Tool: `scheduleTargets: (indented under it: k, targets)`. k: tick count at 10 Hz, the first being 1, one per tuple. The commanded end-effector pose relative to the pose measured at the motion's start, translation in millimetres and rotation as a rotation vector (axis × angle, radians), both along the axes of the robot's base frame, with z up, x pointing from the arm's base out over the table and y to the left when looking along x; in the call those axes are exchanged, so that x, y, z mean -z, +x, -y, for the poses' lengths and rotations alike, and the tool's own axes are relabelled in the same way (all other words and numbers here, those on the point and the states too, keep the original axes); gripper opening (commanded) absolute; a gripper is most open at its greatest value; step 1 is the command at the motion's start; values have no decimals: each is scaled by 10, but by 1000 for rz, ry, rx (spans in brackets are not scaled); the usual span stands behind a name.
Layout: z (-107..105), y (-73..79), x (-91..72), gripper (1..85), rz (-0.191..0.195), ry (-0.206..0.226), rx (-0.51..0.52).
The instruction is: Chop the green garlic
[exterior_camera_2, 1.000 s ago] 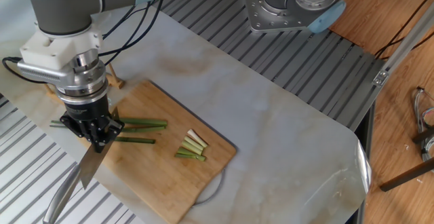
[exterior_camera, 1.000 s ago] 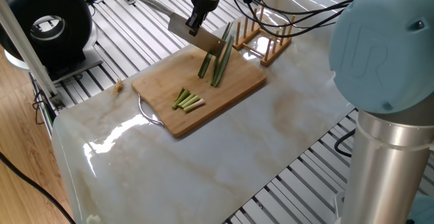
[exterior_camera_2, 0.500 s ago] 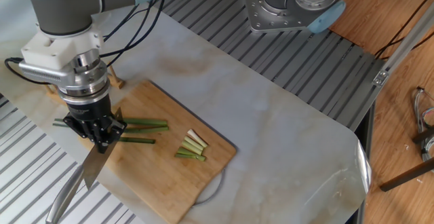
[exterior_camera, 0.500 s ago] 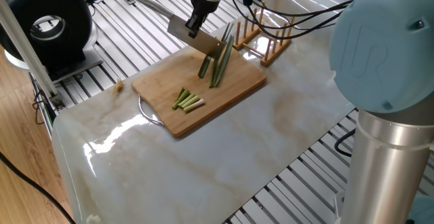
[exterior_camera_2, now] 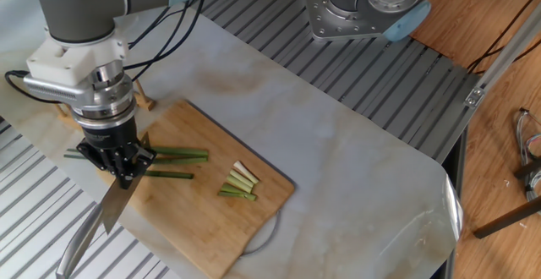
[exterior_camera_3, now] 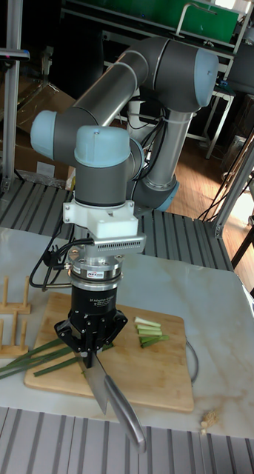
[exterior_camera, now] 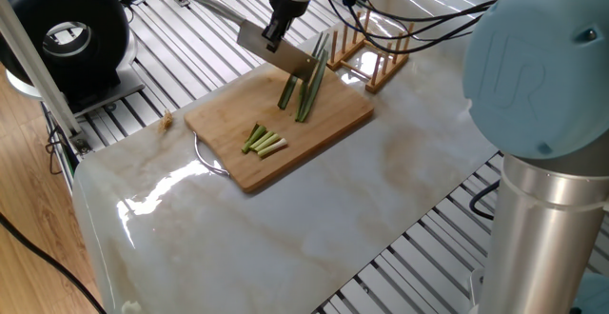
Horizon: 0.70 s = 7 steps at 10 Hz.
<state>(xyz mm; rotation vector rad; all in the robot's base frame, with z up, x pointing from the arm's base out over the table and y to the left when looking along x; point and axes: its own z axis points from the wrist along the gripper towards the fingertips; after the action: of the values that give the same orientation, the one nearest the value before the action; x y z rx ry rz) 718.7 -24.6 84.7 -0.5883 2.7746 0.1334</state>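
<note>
Tall fixed view: the pincer (exterior_camera_3: 88, 354) pinches a knife (exterior_camera_3: 106, 394) above the cutting board (exterior_camera_3: 152, 378) on the tabletop (exterior_camera_3: 215, 311); against half a second ago it has barely shifted. Green garlic (exterior_camera_2: 179, 154) lies on the board as three long dark stalks under the blade, plus one small cluster of pale short pieces (exterior_camera_2: 238, 182) (individual count unclear). One wooden peg rack (exterior_camera: 373, 55) stands beside. The wrist label is unreadable
</note>
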Motion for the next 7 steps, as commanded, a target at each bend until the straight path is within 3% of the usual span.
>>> scheduleTargets:
  k: [1, 5, 7]
  targets:
    - [-11, 11, -35, 13, 3, 15, 9]
    - [-24, 61, -174, 13, -11, -26, 21]
    - [-87, 101, -204, 13, -14, -22, 23]
